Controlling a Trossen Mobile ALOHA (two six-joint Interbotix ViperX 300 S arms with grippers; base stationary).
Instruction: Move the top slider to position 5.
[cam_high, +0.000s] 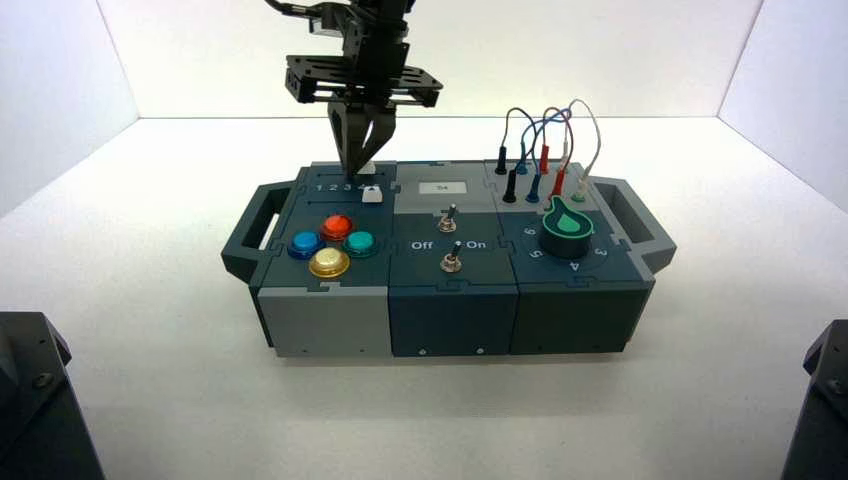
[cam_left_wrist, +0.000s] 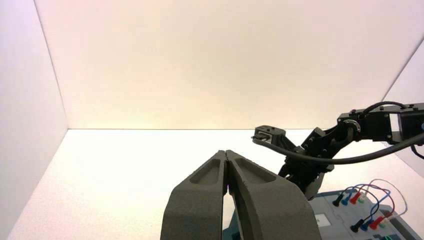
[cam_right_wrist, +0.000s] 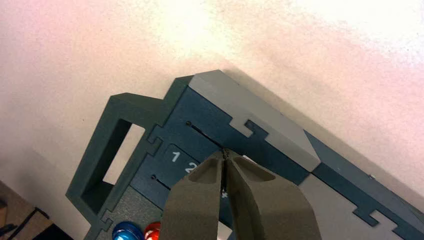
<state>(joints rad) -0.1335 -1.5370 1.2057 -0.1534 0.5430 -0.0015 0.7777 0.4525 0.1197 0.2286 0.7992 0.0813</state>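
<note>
My right gripper (cam_high: 357, 172) reaches down from the back onto the box's slider panel at its left rear. Its fingers are shut with nothing between them. In the right wrist view the right gripper (cam_right_wrist: 224, 152) has its tips on the upper slot. A sliver of the top slider (cam_right_wrist: 246, 159), a small white knob, shows just beyond the tips, on the side away from digit 1 (cam_right_wrist: 175, 156). In the high view the top slider (cam_high: 366, 168) peeks out beside the fingers. Position 5 is hidden. My left gripper (cam_left_wrist: 226, 152) is shut, held off to the box's left.
The twin white slider knob (cam_high: 373, 194) sits in the lower slot. In front of it are blue (cam_high: 305, 243), red (cam_high: 337, 226), teal (cam_high: 360, 241) and yellow (cam_high: 329, 263) buttons. Two toggle switches (cam_high: 451, 238), a green knob (cam_high: 568, 222) and wires (cam_high: 545, 140) lie to the right.
</note>
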